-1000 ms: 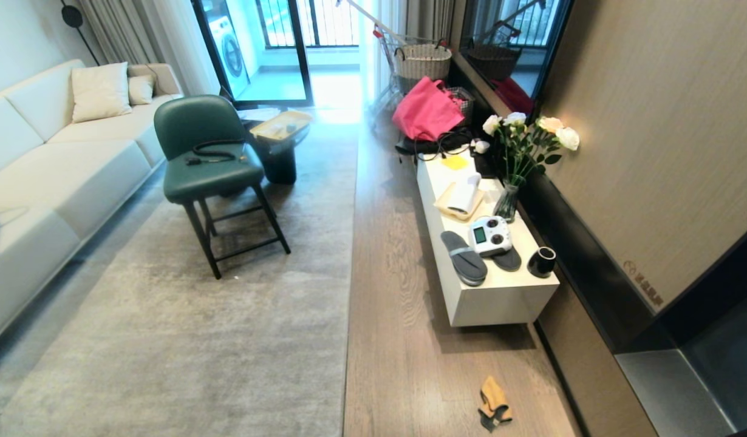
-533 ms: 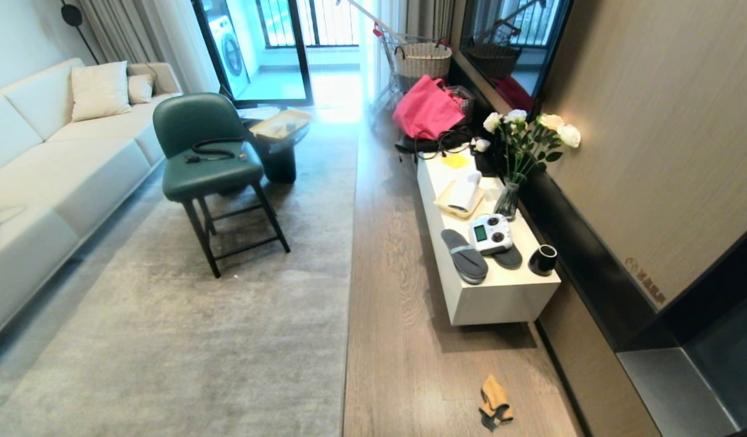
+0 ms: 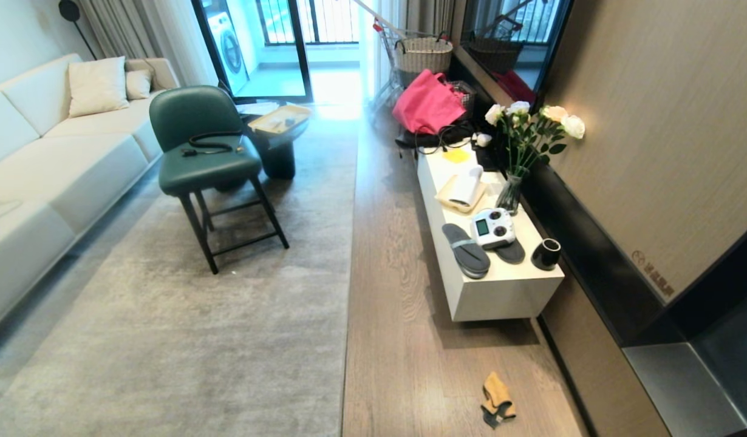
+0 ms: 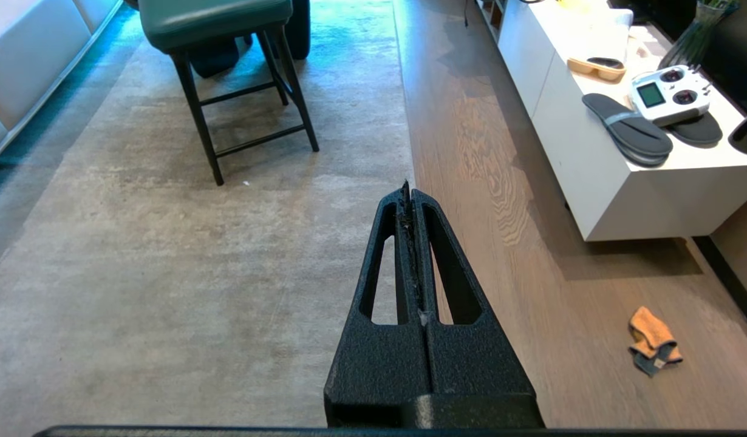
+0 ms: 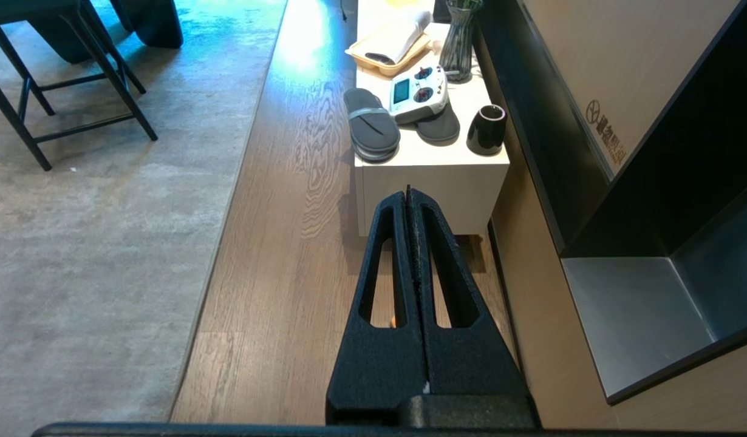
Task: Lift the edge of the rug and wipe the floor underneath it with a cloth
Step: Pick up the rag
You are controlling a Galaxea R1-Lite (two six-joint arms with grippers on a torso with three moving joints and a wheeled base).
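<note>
Cloth (image 3: 498, 400) on floor (image 3: 404, 340), seemingly untouched

The head view looks down along the room from high up. Both wrist views face forward, lower down, sharing the floor (image 3: 404, 291) and the rug edge (image 3: 348, 291) with it.

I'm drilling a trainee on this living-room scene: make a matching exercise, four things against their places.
Things:
1. small orange-tan and grey cloth
2. white remote controller
3. black coiled cable
4. pale cream cushion

Places:
A. on the green chair seat
B. on the cream sofa
C. on the brown wood floor
D. on the white low cabinet

Pairs: 1-C, 2-D, 3-A, 4-B
</note>
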